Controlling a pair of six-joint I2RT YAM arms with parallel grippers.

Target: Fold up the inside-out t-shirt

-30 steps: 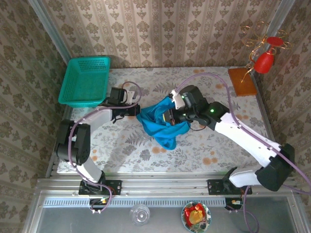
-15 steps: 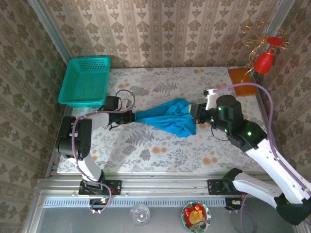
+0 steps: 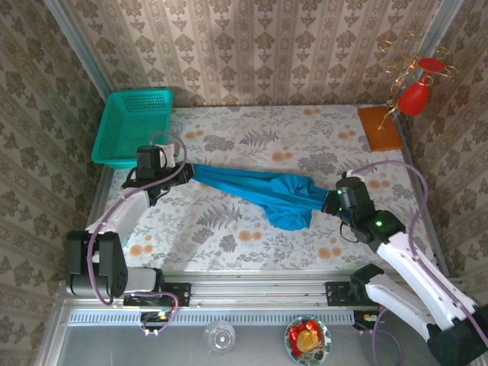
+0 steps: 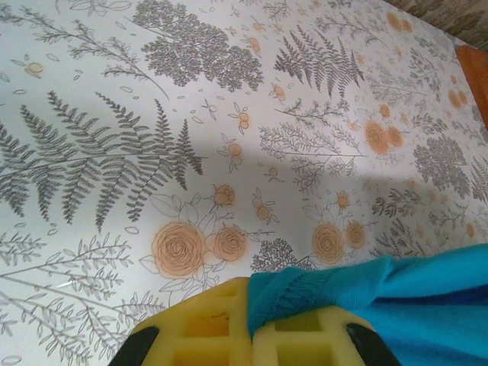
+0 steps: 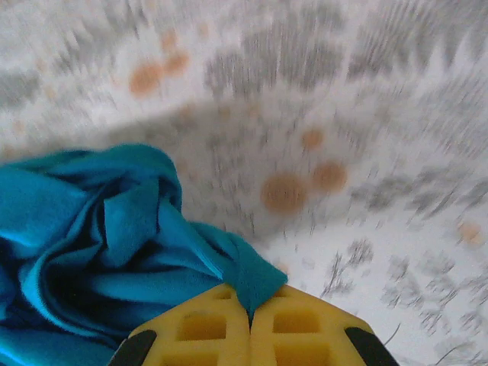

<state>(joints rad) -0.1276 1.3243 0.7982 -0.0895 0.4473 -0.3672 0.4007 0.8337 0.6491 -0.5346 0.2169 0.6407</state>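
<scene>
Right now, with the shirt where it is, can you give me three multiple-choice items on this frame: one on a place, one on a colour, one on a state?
1. Where does the mesh basket stand?
A. At the far left corner of the table
B. At the far right corner
C. Between the arm bases

2. What colour is the t-shirt?
A. Red
B. White
C. Teal-blue

3. How is the t-shirt held?
A. It lies free, with both grippers open
B. The left gripper and the right gripper are each shut on an end of it
C. One gripper alone holds it

Answers:
1 A: the top view shows the mesh basket at the far left corner.
2 C: the cloth is teal-blue in all three views.
3 B: each wrist view shows cloth pinched between closed jaws, and the top view shows it stretched between them.
</scene>
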